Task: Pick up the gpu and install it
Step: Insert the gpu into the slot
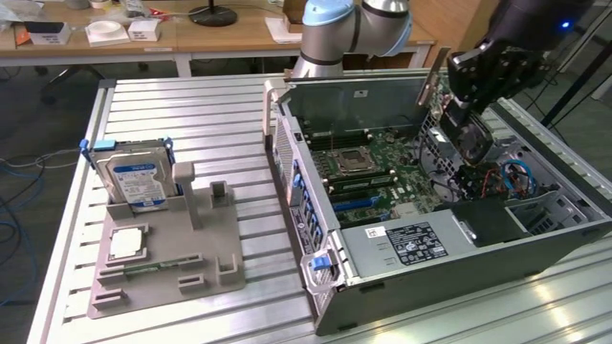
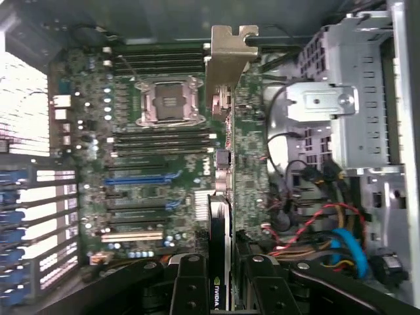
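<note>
Clamping gpu [image 2: 221, 223] edge-on over motherboard [image 2: 151, 164]

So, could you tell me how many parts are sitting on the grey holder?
3 on the holder: the hard drive upright at the far end, the chip flat in the middle, the memory stick lying nearer the camera. Its posts might hide something small.

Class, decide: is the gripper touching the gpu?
Touching. The wrist view shows the gpu edge-on, clamped between the fingers of the gripper.
</note>
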Tool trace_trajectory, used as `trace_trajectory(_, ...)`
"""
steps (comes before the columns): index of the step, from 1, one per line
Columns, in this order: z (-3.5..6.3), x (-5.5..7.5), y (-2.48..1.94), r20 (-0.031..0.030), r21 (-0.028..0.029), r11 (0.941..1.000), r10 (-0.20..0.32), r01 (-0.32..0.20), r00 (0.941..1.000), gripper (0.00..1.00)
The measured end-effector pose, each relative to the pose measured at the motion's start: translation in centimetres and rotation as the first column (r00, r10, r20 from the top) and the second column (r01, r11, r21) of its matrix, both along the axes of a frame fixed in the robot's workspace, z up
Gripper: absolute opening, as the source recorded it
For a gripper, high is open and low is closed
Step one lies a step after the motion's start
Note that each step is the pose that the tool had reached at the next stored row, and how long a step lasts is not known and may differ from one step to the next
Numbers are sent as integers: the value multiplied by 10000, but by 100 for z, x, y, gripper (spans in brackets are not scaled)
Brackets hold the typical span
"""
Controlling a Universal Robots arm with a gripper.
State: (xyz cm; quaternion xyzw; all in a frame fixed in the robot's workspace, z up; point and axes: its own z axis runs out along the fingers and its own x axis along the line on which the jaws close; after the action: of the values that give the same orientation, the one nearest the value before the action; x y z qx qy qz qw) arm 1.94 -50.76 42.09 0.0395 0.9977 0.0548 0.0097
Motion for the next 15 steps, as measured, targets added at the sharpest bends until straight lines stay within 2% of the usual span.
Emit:
trace_trajectory(2,-4,-94,6,0,-1,10000,-1,1,10000,26)
trace_trajectory(3,-8,-138,23,0,-1,10000,0,0,10000,26)
trace_trajectory(10,-32,-436,179,2,-7,10000,1,-1,10000,26)
trace_trajectory(15,-31,-504,203,0,-9,10000,63,-63,10000,26)
